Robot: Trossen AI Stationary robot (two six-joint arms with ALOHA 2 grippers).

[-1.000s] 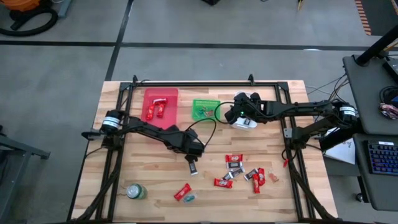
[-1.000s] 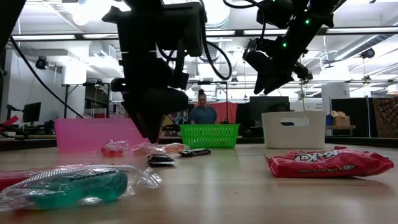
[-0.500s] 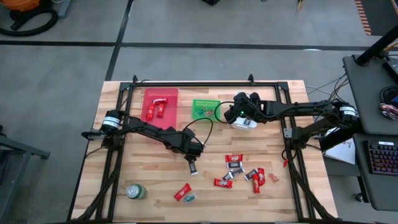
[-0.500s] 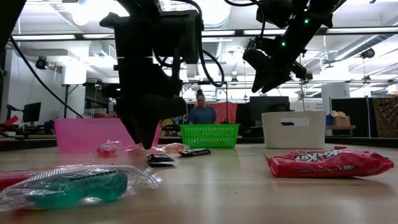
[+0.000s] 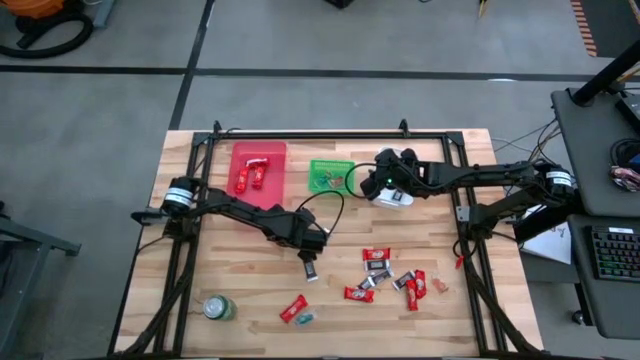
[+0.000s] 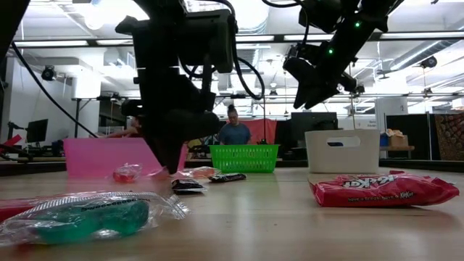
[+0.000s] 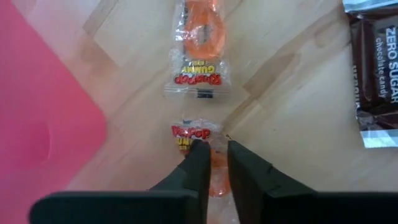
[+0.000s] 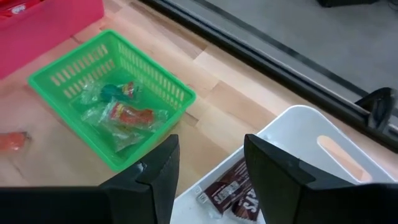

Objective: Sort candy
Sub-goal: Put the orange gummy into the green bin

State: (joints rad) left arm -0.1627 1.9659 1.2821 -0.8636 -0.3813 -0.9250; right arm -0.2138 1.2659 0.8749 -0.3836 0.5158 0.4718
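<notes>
My desk (image 5: 240, 300) is pale wood planks, smooth and matt. The ring gummies sit in clear, glossy, crinkled wrappers. The green basket (image 8: 112, 99) looks like latticed plastic, the white bin (image 8: 311, 124) smooth plastic. My left tool (image 7: 214, 162) has matt black fingers.

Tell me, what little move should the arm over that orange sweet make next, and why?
Probably lift straight up. The left gripper has its jaws nearly closed around an orange ring sweet lying on the table, so it seems to have it pinched. Sweets in similar clear wrappers lie in the green basket, so carrying it there would likely follow. The right gripper hangs open over the white bin.
</notes>
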